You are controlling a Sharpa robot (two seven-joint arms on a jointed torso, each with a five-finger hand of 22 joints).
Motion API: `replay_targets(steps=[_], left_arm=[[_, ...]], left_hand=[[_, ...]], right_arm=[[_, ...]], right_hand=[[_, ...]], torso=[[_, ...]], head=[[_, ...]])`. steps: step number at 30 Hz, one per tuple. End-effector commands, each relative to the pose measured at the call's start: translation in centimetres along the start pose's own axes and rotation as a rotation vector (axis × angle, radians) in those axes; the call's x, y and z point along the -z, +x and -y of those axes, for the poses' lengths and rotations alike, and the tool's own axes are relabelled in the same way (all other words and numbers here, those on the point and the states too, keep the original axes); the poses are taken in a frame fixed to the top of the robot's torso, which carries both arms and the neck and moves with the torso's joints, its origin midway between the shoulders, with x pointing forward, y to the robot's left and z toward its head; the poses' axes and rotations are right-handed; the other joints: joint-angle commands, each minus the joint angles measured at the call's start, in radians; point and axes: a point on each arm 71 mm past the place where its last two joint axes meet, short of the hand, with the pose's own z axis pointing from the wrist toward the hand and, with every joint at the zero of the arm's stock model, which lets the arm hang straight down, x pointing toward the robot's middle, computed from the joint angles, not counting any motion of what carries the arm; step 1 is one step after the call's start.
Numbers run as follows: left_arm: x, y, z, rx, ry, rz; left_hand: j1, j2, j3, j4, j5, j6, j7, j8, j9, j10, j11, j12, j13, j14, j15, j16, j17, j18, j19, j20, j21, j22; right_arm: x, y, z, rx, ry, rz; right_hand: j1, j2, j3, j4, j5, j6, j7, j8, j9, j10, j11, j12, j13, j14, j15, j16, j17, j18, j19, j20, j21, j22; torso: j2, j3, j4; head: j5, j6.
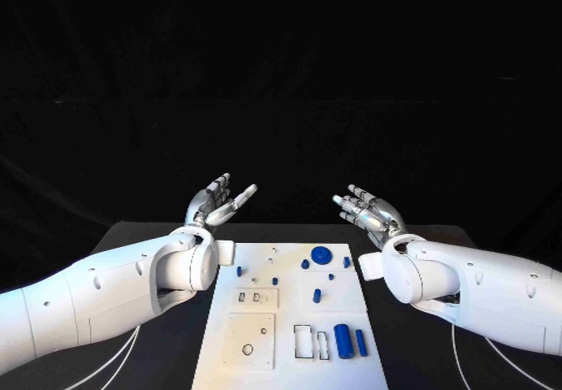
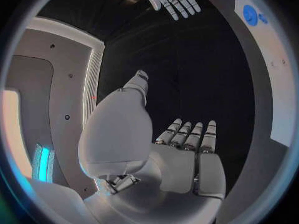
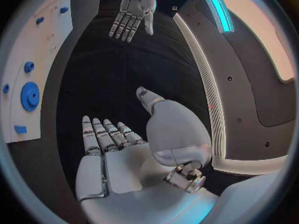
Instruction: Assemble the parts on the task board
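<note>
Hands raised past the far end of the task board (image 1: pixel 293 341): left hand (image 1: pixel 220 201) and right hand (image 1: pixel 368 210) both empty, fingers spread. Blue parts (image 1: pixel 343 340) lie on board, mid surface (image 1: pixel 175 341).

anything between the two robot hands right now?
Nothing: head view shows only dark backdrop between the left robot hand and right robot hand; the task board lies nearer the robot.

- This looks like a robot lab or test room.
- A black table (image 1: pixel 164 244) stands in front of a black backdrop (image 1: pixel 281 97), from 9 o'clock round to 3 o'clock.
- A white task board (image 1: pixel 264 341) with small blue parts (image 1: pixel 343 340) lies at 6 o'clock.
- Grey wall panels (image 3: pixel 249 79) have glowing light strips (image 3: pixel 219 10).
</note>
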Motion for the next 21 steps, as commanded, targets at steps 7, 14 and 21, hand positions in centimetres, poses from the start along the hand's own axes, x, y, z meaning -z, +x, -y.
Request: replay_targets(steps=[7, 14, 21], left_arm=[[0.0, 0.6, 0.3, 0.025, 0.025, -0.065], [1.5, -2.0, 1.9, 0.04, 0.044, -0.127], [2.3, -2.3, 2.7, 0.046, 0.059, -0.178]], left_hand=[[0.109, 0.119, 0.114, 0.005, -0.007, 0.387, 0.151, 0.145, 0.098, 0.502, 0.085, 0.118, 0.05, 0.56, 0.003, 0.196, 0.113, 0.088, 0.482, 0.014, 0.193, 0.096], [0.168, 0.12, 0.174, -0.005, -0.009, 0.628, 0.104, 0.246, 0.149, 0.804, 0.022, 0.168, 0.05, 0.786, -0.072, 0.299, 0.173, 0.138, 0.695, -0.018, 0.305, 0.128], [0.18, 0.108, 0.208, -0.005, -0.009, 0.675, 0.088, 0.26, 0.156, 0.871, 0.004, 0.16, 0.047, 0.835, -0.092, 0.316, 0.199, 0.137, 0.738, -0.041, 0.328, 0.132]], right_arm=[[-0.3, 0.8, -0.1, -0.015, 0.04, -0.233], [-2.0, -1.7, -3.6, 0.566, -0.247, -0.223], [-2.2, -1.9, -4.5, 0.698, -0.266, -0.263]], right_hand=[[0.175, -0.042, 0.109, -0.155, 0.024, 0.47, 0.156, 0.148, 0.093, 0.628, -0.037, 0.105, 0.041, 0.587, -0.063, 0.156, 0.088, 0.087, 0.449, 0.0, 0.188, 0.088], [0.172, -0.089, 0.17, -0.194, 0.023, 0.663, 0.129, 0.19, 0.115, 0.772, -0.072, 0.079, 0.036, 0.724, -0.105, 0.184, 0.094, 0.113, 0.549, -0.016, 0.254, 0.107], [0.17, -0.101, 0.178, -0.199, 0.019, 0.673, 0.123, 0.184, 0.112, 0.796, -0.078, 0.062, 0.036, 0.755, -0.114, 0.187, 0.094, 0.113, 0.568, -0.025, 0.274, 0.114]], torso=[[0.0, -0.0001, 0.0001], [0.06, -0.0093, 0.0057], [0.08, -0.0107, 0.0127]], head=[[0.0, 0.0], [-0.005, -0.016], [-0.01, -0.013]])
